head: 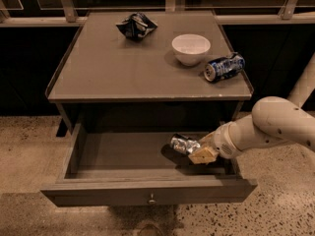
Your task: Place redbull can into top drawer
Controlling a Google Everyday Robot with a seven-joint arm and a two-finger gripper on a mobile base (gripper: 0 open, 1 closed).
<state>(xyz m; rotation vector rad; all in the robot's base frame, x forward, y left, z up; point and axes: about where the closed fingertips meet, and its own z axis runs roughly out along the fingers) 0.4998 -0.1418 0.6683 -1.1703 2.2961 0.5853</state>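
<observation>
The top drawer (147, 193) is pulled open below the tabletop, its round knob (152, 199) at the centre of the front panel. My gripper (197, 150) reaches in from the right, low inside the drawer's right half, and is opening to release the redbull can (183, 144), a small dented silver can lying on its side. The can sits close above the drawer floor; I cannot tell whether it touches.
On the grey table (98, 77) lie a crumpled dark foil bag (136, 25), a white bowl (191, 48) and a dark blue can (224, 67) on its side near the right edge. Speckled floor surrounds the cabinet. My white arm (275, 127) crosses the right side.
</observation>
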